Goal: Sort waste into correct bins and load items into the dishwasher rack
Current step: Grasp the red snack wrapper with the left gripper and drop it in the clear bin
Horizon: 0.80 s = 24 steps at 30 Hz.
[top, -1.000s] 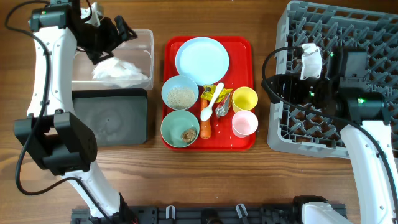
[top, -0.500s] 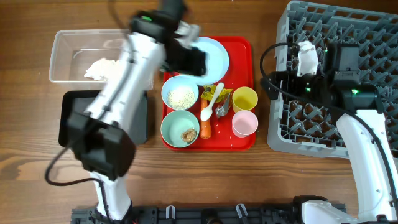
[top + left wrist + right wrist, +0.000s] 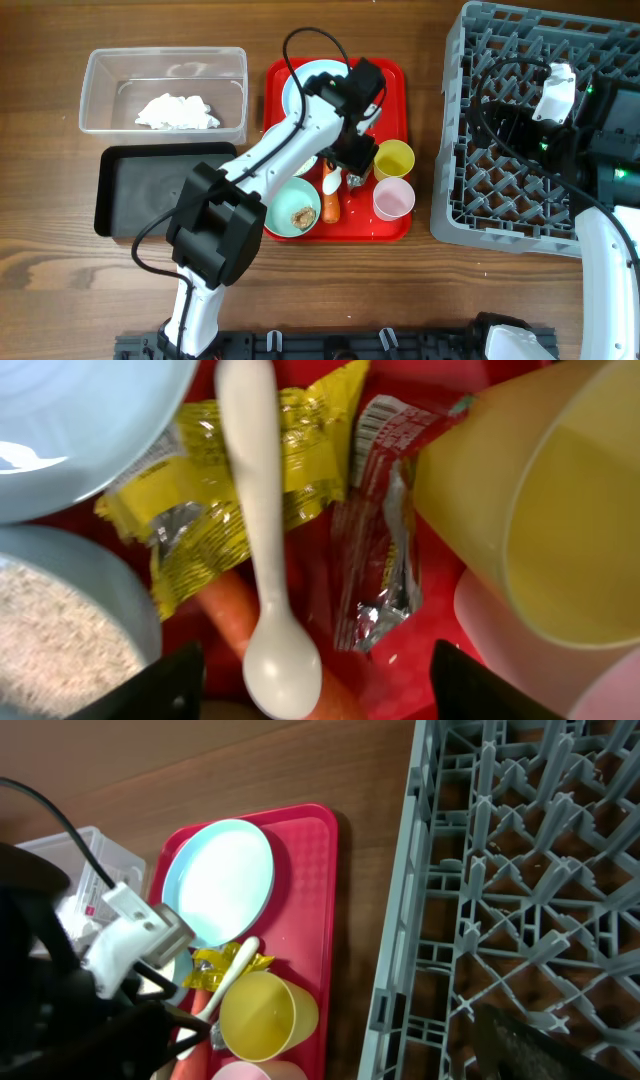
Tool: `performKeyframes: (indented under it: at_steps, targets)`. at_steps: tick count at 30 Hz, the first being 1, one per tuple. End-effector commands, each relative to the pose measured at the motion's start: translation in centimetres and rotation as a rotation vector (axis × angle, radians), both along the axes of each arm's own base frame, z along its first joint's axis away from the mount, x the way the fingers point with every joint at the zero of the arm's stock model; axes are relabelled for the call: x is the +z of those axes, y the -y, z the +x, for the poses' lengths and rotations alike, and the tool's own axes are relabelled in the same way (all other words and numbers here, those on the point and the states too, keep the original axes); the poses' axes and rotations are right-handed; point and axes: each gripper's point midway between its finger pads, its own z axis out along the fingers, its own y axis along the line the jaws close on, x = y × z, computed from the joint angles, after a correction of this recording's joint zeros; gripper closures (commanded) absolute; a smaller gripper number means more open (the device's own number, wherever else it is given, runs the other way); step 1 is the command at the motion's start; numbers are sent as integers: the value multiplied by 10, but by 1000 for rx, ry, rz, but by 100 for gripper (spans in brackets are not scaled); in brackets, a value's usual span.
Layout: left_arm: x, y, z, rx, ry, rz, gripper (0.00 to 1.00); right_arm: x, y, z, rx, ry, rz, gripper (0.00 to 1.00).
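Left gripper (image 3: 320, 690), jaws spread wide and empty, hovers above the crinkled red foil snack wrapper (image 3: 385, 540) on the flat red plastic tray (image 3: 390, 228), beside the long white plastic spoon (image 3: 262, 530). This looks like waste sorting: next, descend and pinch the wrapper, avoiding the spoon. The right gripper is wide open

Robot test bench staged as a dish-clearing station.
A left arm (image 3: 280, 150) and a right arm (image 3: 605, 260), both cabled, stand at a wooden surface (image 3: 450, 290) with a black rail (image 3: 330, 348) along its near edge; on it sit a grey dishwasher rack (image 3: 520, 130), a red tray (image 3: 395, 80) of tableware and scraps, a clear plastic tub (image 3: 165, 62) and a black tray (image 3: 160, 190).
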Motion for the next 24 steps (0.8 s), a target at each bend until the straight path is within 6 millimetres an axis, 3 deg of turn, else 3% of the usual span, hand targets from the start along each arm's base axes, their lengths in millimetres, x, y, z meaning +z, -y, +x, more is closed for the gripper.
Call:
performKeyframes:
  at_steps: [1,3,9,13,18,20,24]
  targets:
    - [-18,2,-4,-6,-7,5,31,4,4,2,-19,6,-7,1]
    - [-26,4,-6,-14,-4,0,33,4,4,2,-19,6,-7,1]
    - [-35,15,2,-19,45,-39,53,4,4,2,-19,6,-7,1]
    - [-34,18,4,-22,55,-48,94,4,4,2,-19,6,-7,0]
    - [-34,17,3,-9,50,-46,96,4,4,2,-19,6,-7,0]
    - [-24,12,7,51,54,-53,96,4,4,1,-19,4,-6,0]
    - [35,2,28,140,136,-129,96,4,4,1,-19,3,-6,1]
